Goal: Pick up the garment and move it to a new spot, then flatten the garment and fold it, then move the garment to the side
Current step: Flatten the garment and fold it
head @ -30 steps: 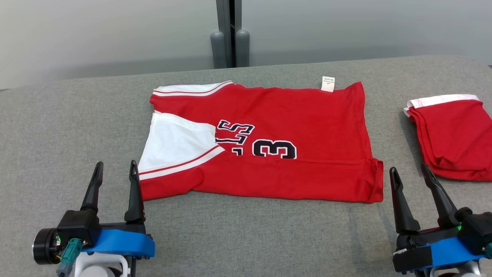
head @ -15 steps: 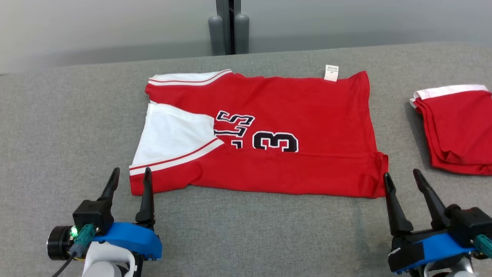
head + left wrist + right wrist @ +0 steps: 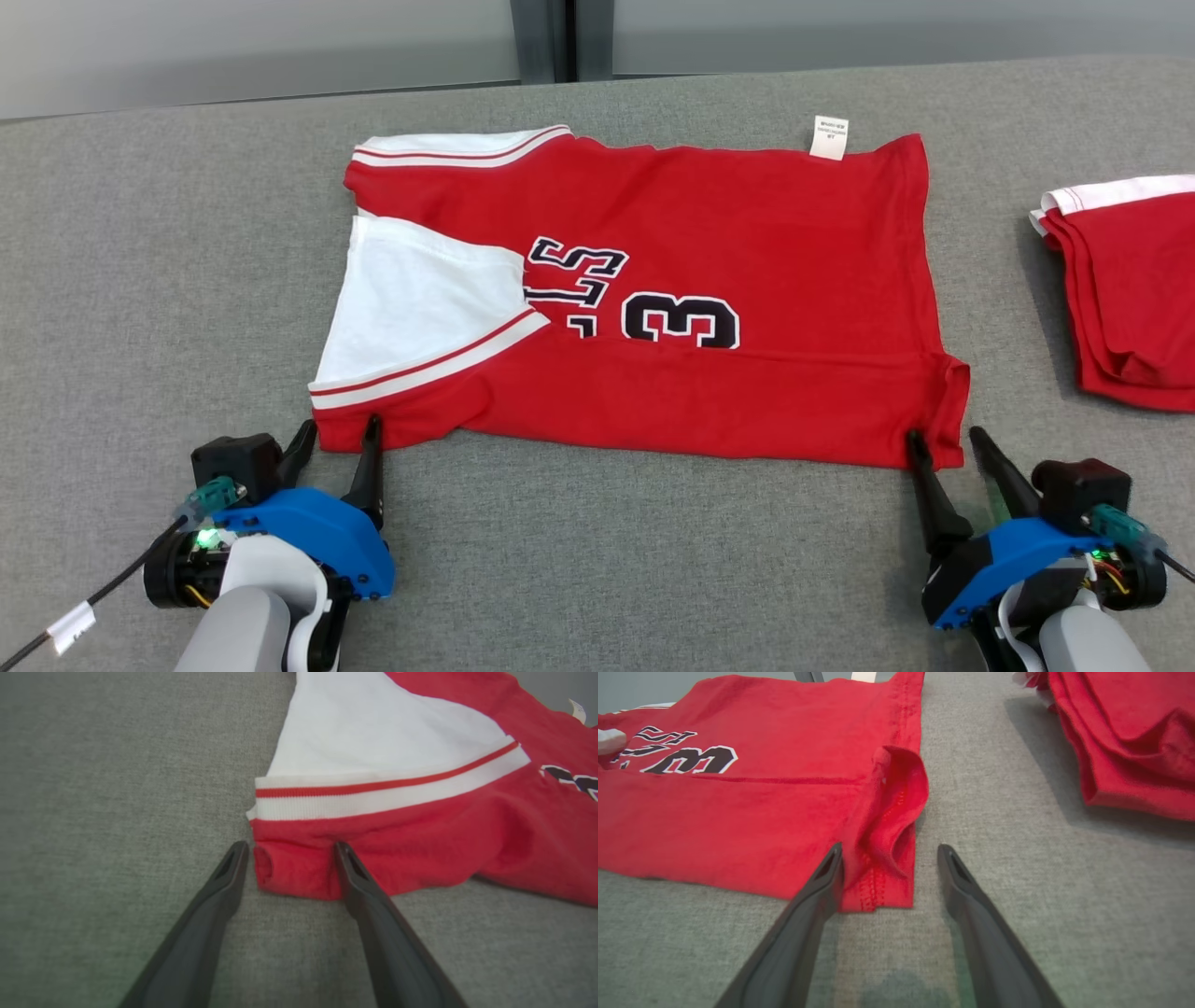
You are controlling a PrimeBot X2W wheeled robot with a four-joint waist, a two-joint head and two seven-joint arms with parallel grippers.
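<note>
At near corners of garment (image 3: 653,233): left gripper (image 3: 341,427), right gripper (image 3: 945,435) agape, empty; pinching top layer only would skew fold.

My left gripper (image 3: 341,425), two long dark tapering fingers (image 3: 367,467), bright blue housing (image 3: 317,541), black block (image 3: 233,459), teal plug (image 3: 213,492), green light (image 3: 203,539) glowing, black cable (image 3: 112,588) with white tag (image 3: 70,627) off left, my right gripper (image 3: 945,434) matching in blue, pale grey forearms (image 3: 243,625) near me.
</note>
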